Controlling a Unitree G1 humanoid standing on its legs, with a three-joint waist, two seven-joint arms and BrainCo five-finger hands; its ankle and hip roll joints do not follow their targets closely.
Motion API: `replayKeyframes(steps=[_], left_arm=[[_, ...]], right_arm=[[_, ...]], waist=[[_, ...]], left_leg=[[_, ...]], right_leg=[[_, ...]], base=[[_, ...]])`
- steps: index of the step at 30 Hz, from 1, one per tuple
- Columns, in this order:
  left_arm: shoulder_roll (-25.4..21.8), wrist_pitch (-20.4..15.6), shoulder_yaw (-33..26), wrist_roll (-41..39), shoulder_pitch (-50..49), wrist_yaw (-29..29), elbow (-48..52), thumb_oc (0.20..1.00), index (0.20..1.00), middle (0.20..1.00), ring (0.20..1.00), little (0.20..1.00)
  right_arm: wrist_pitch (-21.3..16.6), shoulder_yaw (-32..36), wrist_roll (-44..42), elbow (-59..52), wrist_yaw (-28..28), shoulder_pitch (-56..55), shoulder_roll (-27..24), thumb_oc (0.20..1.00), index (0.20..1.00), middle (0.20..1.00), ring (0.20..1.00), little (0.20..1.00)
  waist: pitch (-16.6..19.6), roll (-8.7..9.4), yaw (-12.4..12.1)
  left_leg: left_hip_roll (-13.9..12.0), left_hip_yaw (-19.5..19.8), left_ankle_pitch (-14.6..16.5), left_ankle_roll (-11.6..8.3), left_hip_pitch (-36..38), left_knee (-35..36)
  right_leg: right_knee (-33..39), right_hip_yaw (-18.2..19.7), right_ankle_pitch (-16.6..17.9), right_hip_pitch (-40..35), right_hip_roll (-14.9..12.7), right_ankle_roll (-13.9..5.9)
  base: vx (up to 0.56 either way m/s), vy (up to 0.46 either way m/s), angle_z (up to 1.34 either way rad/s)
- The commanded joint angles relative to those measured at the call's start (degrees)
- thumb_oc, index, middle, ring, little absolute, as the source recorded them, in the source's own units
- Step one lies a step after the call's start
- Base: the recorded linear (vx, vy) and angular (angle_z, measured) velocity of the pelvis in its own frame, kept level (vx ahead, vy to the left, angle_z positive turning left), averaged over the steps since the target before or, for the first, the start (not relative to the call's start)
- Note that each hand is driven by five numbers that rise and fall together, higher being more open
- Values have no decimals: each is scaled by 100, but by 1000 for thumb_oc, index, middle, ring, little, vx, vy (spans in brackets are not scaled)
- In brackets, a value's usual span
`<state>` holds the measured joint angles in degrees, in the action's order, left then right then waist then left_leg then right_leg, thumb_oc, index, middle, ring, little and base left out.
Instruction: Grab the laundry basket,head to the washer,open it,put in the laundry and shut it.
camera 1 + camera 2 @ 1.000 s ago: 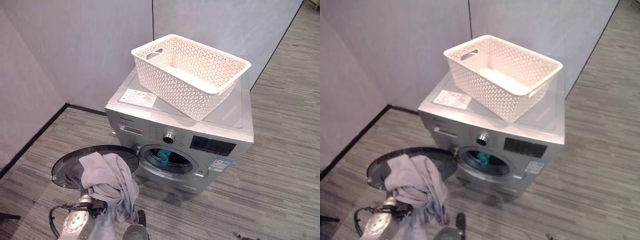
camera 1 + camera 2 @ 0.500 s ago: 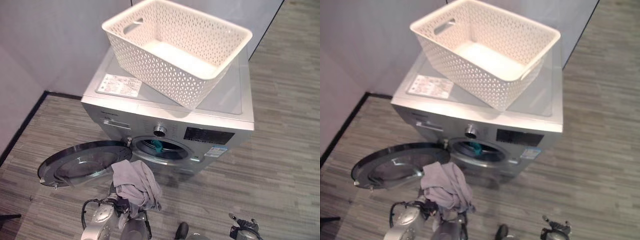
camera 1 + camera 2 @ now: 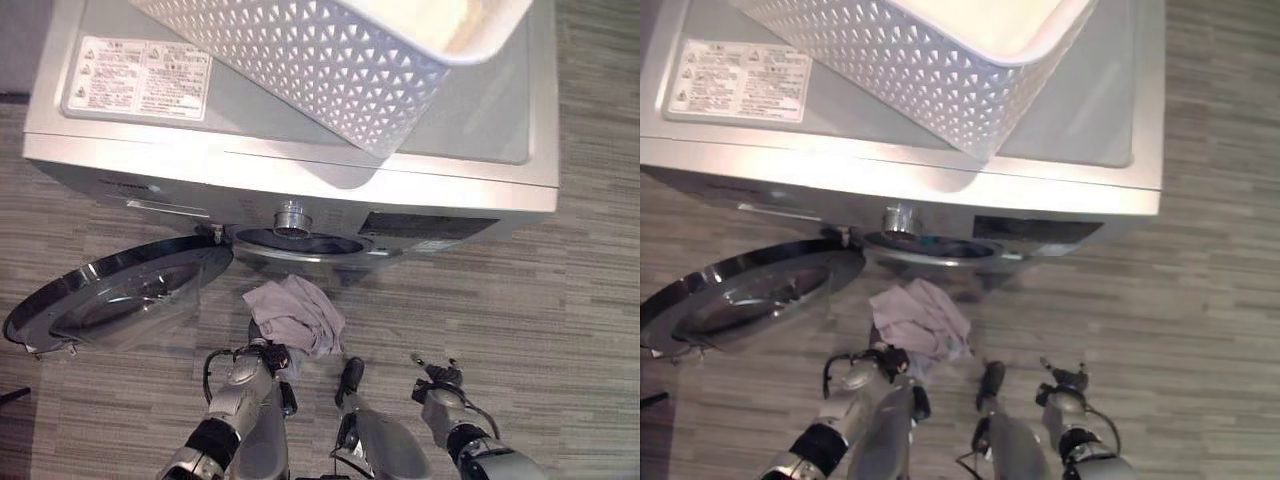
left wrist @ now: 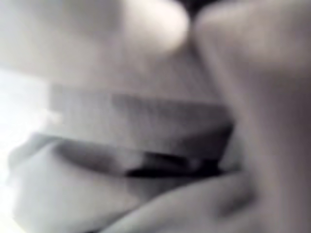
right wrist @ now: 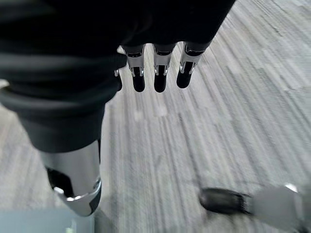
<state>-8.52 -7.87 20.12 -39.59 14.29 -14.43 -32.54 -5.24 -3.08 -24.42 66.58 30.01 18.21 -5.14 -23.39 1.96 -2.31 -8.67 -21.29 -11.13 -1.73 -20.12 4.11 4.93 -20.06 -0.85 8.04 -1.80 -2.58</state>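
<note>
Left eye view: washer [image 3: 300, 170] seen from above, white basket [image 3: 300, 50] sitting on its top, door [image 3: 110, 295] swung open to the left. Grey cloth [image 3: 295, 315] bunched in the left hand [image 3: 262, 358] just below the drum opening [image 3: 295, 243] – fingers curled round it. Right hand [image 3: 435, 378] low at the right, holding nothing.

Right eye view: same layout; cloth near the drum mouth but not yet inside.

Left wrist view: blurred grey cloth folds up close, no detail.

Right wrist view: right hand's fingers [image 5: 155, 73] hang straight and relaxed over the floor [image 5: 218, 121].

Risk – cloth could snag on the opening's rim or drop to the floor if let go too soon, or a trailing edge could catch in the door at closing.
</note>
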Motion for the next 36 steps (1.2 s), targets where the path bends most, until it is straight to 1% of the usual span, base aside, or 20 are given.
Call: replayKeyframes(steps=[1,8,12,13,14,16,20,21,22,23,24,25,26,27,28,30,32,33,35,36], left_arm=[[271,-310,191,-88,179,-123,-302,200,200,200,200,200],[708,-500,-311,-307,1448,-521,-1845,200,200,200,200,200],[695,-642,-552,-383,1952,-668,-2164,200,200,200,200,200],[669,-716,-673,-474,2167,-737,-2248,200,200,200,200,200],[662,-720,-687,-479,2192,-732,-2267,200,200,200,200,200],[620,-818,-871,-635,2435,-802,-2391,200,200,200,200,200],[272,-1101,-1416,-988,3074,-1013,-2531,200,200,200,200,200],[7,-1270,-1723,-1217,3429,-1137,-2574,200,200,200,200,200],[-131,-1339,-1859,-1332,3620,-1171,-2612,200,200,200,200,200],[-448,-1442,-2007,-1469,4067,-1222,-2710,200,200,200,200,200],[-484,-1441,-2019,-1486,4116,-1204,-2757,200,200,200,200,200],[-697,-1515,-2067,-1526,4499,-1272,-2761,200,200,200,200,200],[-727,-1514,-2077,-1534,4544,-1264,-2796,200,200,200,200,200],[-924,-1597,-2052,-1517,4890,-1351,-2712,200,200,200,200,200],[-987,-1639,-2036,-1498,5066,-1401,-2663,200,200,200,200,200],[-1029,-1669,-2000,-1498,5233,-1435,-2641,200,200,200,200,200],[-1094,-1730,-1959,-1519,5571,-1498,-2611,200,200,200,200,200],[-1187,-1836,-1911,-1584,5925,-1543,-2487,200,200,200,200,200],[-1253,-1857,-1857,-1571,6167,-1571,-2460,200,200,200,200,200],[-1352,-1889,-1665,-1472,6550,-1593,-2316,200,200,200,200,200]], right_arm=[[-220,-274,-400,-27,207,-4,-51,1000,1000,1000,1000,1000],[-563,-563,-599,-462,328,148,158,1000,1000,1000,1000,1000],[-768,-687,-656,-705,392,222,185,1000,1000,1000,1000,1000],[-829,-755,-630,-802,397,228,214,1000,1000,1000,1000,1000],[-830,-763,-628,-806,400,238,218,1000,1000,1000,1000,1000],[-868,-819,-608,-832,420,270,249,1000,1000,1000,1000,1000],[-984,-990,-573,-925,408,384,340,1000,1000,1000,1000,1000],[-1049,-1061,-553,-1043,356,364,357,1000,1000,1000,1000,1000],[-1076,-1108,-515,-1130,347,357,360,1000,1000,1000,1000,1000],[-1125,-1197,-431,-1311,323,318,344,1000,1000,1000,1000,1000],[-1120,-1211,-424,-1329,330,332,355,1000,1000,1000,1000,1000],[-1124,-1310,-307,-1460,303,292,310,1000,1000,1000,1000,1000],[-1115,-1322,-296,-1480,313,307,318,1000,1000,1000,1000,1000],[-1080,-1402,-143,-1537,274,299,239,1000,1000,1000,1000,1000],[-1056,-1411,-91,-1570,272,311,202,1000,1000,1000,1000,1000],[-1024,-1402,-59,-1589,266,358,160,1000,1000,1000,1000,1000],[-981,-1376,-31,-1573,239,410,95,1000,1000,1000,1000,1000],[-970,-1422,-16,-1611,182,444,41,1000,1000,1000,1000,1000],[-945,-1434,-2,-1624,162,525,-13,1000,1000,1000,1000,1000],[-949,-1485,78,-1699,128,557,-121,1000,1000,1000,1000,1000]], waist=[[62,112,30],[-103,447,240],[-184,578,338],[-200,654,389],[-195,659,398],[-197,741,452],[-217,938,566],[-229,1047,630],[-225,1100,667],[-199,1208,782],[-196,1223,798],[-182,1309,865],[-183,1319,883],[-155,1388,974],[-135,1435,1019],[-113,1460,1053],[-73,1498,1106],[-27,1520,1171],[-26,1537,1203],[5,1559,1281]], left_leg=[[-30,-219,-30,-242,-563,-32],[-86,-306,-30,-263,-909,-26],[-92,-337,-15,-271,-1089,-23],[-107,-371,10,-270,-1156,-2],[-106,-375,11,-267,-1173,-5],[-110,-395,32,-267,-1258,-7],[-131,-458,125,-250,-1489,-91],[-138,-487,174,-244,-1561,-118],[-140,-496,196,-238,-1597,-129],[-157,-514,250,-223,-1659,-127],[-158,-521,257,-220,-1681,-134],[-160,-519,294,-208,-1734,-142],[-159,-524,302,-203,-1757,-153],[-145,-516,362,-178,-1810,-165],[-144,-524,395,-162,-1859,-185],[-133,-524,431,-143,-1905,-202],[-108,-520,481,-110,-1966,-195],[-82,-515,528,-87,-1971,-178],[-58,-530,567,-62,-1989,-175],[-28,-540,631,-33,-2014,-193]], right_leg=[[-6,-69,-494,-52,-166,4],[7,6,-338,322,-165,-92],[7,17,-251,533,-174,-156],[7,25,-191,639,-181,-206],[7,29,-187,656,-183,-209],[7,64,-147,749,-180,-247],[7,174,-54,977,-173,-333],[7,214,8,1062,-159,-374],[7,239,26,1109,-158,-395],[7,294,72,1200,-146,-445],[7,301,75,1222,-149,-449],[7,329,131,1286,-148,-488],[7,334,135,1306,-152,-493],[7,387,183,1359,-136,-547],[7,415,214,1405,-139,-583],[7,445,232,1462,-143,-619],[7,493,299,1523,-164,-671],[7,539,365,1551,-175,-715],[7,577,407,1589,-190,-746],[7,630,507,1626,-203,-793]], base=[[-47,14,-24],[-11,5,-19],[8,22,-8],[10,27,-6],[9,27,-10],[7,21,-8],[8,48,-16],[28,52,-33],[54,64,-35],[48,34,-22],[59,31,-19],[28,12,-9],[46,56,-10],[40,58,-9],[40,58,-15],[37,37,-16],[63,49,-9],[65,68,-7],[41,74,-9],[25,57,-12]])
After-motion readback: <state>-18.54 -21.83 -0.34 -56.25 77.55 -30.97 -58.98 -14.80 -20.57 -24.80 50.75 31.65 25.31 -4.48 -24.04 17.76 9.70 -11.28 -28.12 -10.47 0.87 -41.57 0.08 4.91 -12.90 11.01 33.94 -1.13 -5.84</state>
